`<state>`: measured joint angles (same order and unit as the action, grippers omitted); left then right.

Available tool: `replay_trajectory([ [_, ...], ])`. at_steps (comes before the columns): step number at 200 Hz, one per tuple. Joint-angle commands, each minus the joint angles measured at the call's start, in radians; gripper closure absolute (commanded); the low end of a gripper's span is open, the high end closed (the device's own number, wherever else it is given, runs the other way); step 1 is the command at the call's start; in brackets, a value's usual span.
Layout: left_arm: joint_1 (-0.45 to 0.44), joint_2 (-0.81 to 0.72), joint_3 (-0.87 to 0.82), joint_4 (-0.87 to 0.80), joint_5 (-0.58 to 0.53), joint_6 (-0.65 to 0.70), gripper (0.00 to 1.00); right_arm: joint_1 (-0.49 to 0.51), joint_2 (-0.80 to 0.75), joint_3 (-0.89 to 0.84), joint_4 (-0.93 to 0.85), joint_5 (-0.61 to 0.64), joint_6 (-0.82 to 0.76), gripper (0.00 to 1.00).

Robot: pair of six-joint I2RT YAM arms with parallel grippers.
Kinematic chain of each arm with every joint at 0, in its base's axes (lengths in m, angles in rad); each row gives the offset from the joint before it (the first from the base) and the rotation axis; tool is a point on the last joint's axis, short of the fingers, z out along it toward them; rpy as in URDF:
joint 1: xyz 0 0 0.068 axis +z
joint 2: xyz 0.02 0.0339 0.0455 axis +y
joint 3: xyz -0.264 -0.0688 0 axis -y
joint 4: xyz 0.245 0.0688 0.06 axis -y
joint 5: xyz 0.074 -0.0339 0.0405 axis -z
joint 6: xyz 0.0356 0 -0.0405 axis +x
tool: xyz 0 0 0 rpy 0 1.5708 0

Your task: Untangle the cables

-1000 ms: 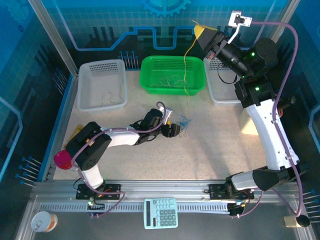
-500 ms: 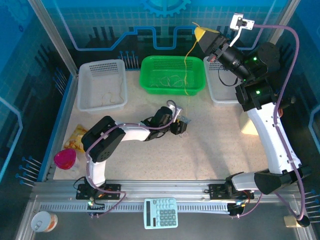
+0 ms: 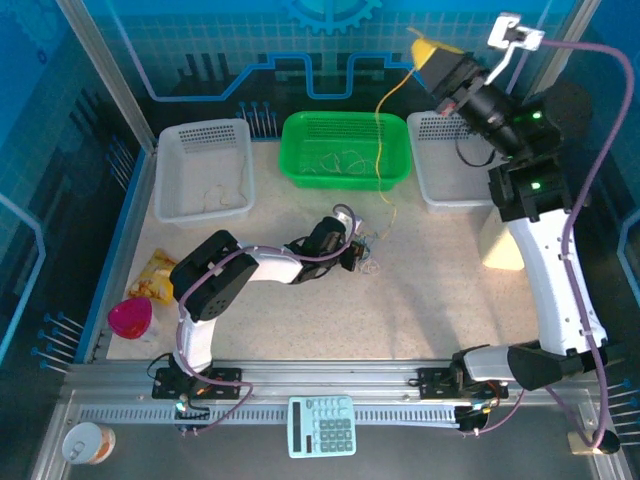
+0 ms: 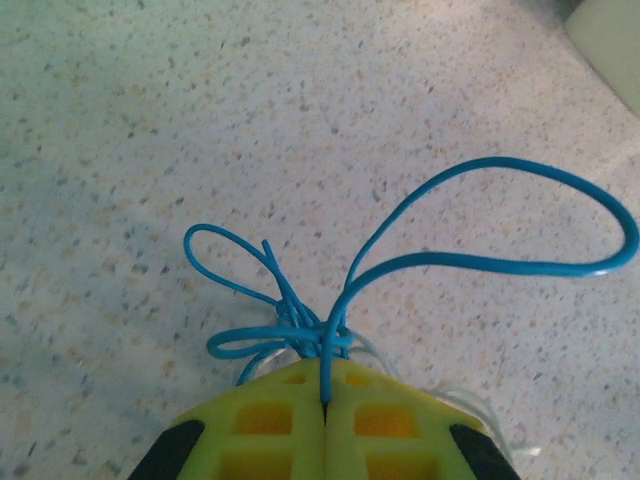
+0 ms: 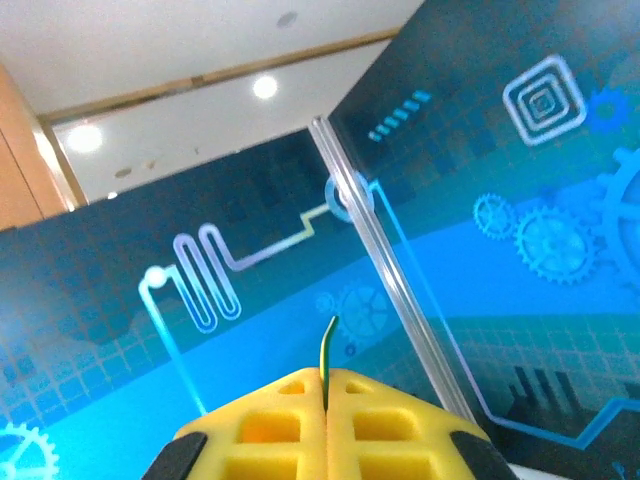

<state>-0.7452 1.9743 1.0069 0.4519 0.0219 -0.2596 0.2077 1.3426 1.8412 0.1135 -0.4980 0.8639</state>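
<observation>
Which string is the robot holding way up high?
The yellow cable: the right hand pinches it high in the air, so it hangs down. The blue cable lies low on the table, pinched by the left hand.

The speckled table lies bare from its middle to the near edge and rightward to the right arm, which stands along the right side by a beige block. The far edge is walled by a white basket, a green basket and a second white basket, and a yellow cable hangs from the raised right gripper across the green basket down to the small tangle of cables on the table. The left arm lies low across the left-centre, left gripper at that tangle, and a snack packet and pink bowl crowd the left edge.
</observation>
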Motion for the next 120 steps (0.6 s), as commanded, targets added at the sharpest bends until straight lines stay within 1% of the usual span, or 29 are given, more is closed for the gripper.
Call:
replay_trajectory([
  [1,0.007,-0.043,-0.057,0.009,-0.010,0.002,1.00,-0.116,-0.006,0.080,0.047,-0.006,0.086,1.00],
  [17,0.007,-0.069,-0.081,0.010,-0.011,0.000,1.00,-0.159,0.017,0.104,0.041,-0.008,0.107,1.00],
  [35,0.009,-0.108,-0.101,0.003,-0.011,-0.005,1.00,-0.184,0.046,0.126,0.011,-0.010,0.094,1.00],
  [42,0.010,-0.126,-0.106,-0.003,-0.007,-0.007,0.93,-0.190,0.056,0.131,-0.003,-0.009,0.081,1.00],
  [57,0.009,-0.166,-0.115,-0.017,0.002,-0.014,0.69,-0.200,0.073,0.133,-0.043,0.004,0.042,1.00],
  [76,0.009,-0.218,-0.125,-0.029,0.009,-0.025,0.47,-0.216,0.095,0.134,-0.078,0.027,-0.002,1.00],
  [102,0.009,-0.276,-0.114,-0.066,0.036,-0.032,0.29,-0.245,0.130,0.140,-0.105,0.060,-0.038,1.00],
  [120,0.009,-0.300,-0.105,-0.094,0.040,-0.031,0.16,-0.285,0.161,0.156,-0.099,0.072,-0.016,1.00],
])
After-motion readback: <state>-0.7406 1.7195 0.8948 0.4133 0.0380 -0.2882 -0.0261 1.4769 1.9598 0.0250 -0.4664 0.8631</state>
